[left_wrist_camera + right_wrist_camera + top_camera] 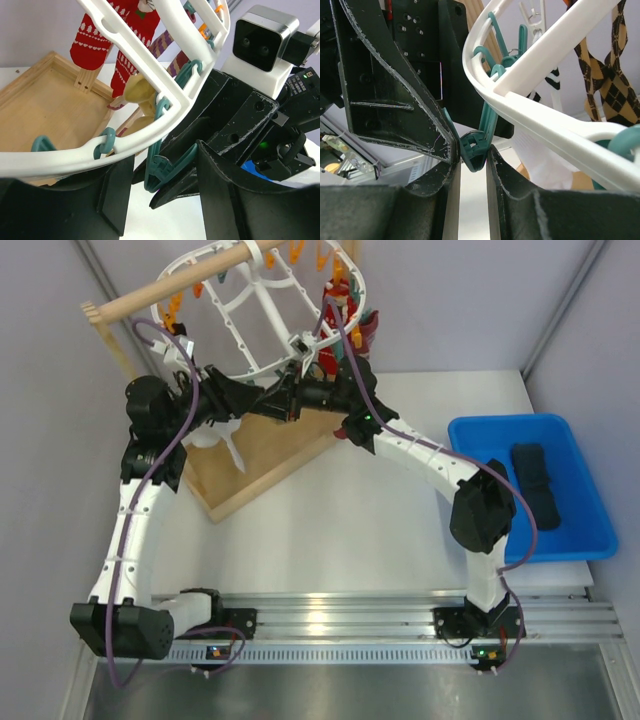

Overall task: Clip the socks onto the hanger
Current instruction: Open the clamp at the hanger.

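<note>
The white hanger (265, 305) hangs from a wooden rod. My two grippers meet at its lower rim. My right gripper (472, 155) is shut on a teal clip (474, 150) that hangs from the rim (545, 115), and squeezes it. My left gripper (160, 195) is open, with its fingers wide apart on either side of that clip (160, 170) and of the right gripper's fingertips; I see no sock in it. Red patterned socks (92, 40) and brown argyle socks (610, 90) hang clipped. White fabric (540, 160) hangs behind the rim. Dark socks (535, 485) lie in the bin.
A blue bin (470, 430) stands at the right. A wooden base tray (250, 475) lies under the hanger, and its rod (180, 285) crosses the top left. Orange and teal clips line the hanger's rim. Grey walls close in the left and right.
</note>
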### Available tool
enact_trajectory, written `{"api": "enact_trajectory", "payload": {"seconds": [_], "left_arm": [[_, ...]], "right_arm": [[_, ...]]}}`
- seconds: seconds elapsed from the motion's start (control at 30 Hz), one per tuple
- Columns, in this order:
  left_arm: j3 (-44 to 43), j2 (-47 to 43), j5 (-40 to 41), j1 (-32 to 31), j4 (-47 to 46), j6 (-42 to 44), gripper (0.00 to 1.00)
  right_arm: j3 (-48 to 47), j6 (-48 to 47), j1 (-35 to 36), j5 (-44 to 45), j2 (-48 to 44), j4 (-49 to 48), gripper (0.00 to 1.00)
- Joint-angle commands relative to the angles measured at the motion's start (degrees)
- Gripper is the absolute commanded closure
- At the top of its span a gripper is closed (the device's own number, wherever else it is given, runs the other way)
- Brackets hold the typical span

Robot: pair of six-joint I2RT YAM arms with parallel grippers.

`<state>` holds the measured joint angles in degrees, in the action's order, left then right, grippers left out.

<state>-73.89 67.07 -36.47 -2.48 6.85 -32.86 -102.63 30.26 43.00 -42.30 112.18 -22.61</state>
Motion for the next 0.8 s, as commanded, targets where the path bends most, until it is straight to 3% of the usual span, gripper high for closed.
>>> {"api": "enact_trajectory", "payload": {"seconds": [0.0, 0.33, 0.5, 0.63, 0.77], "left_arm": [[-2.75, 0.78, 1.31, 0.11, -6.41, 1.57, 0.44], [-1.79, 0.08, 6.05, 0.11, -10.72, -0.62, 0.49], [-1.00, -0.53, 7.20, 0.11, -11.51, -1.85, 0.57], [-0.47, -0.62, 7.29, 0.11, -12.04, -2.03, 0.74], [-0.38, -0.27, 6.67, 0.11, -12.21, -2.47, 1.00]], "right_arm": [[-3.10, 1.29, 0.41, -2.61, -0.30, 0.11, 1.00], [-1.87, 0.50, 0.33, -3.31, -1.09, 0.20, 1.00], [-1.61, 0.94, 0.24, -3.66, -1.09, 0.02, 1.00], [-1.43, 1.38, 0.15, -4.10, -0.91, -0.42, 1.00], [-1.43, 2.08, -0.02, -4.89, -0.74, -1.03, 1.00]]}}
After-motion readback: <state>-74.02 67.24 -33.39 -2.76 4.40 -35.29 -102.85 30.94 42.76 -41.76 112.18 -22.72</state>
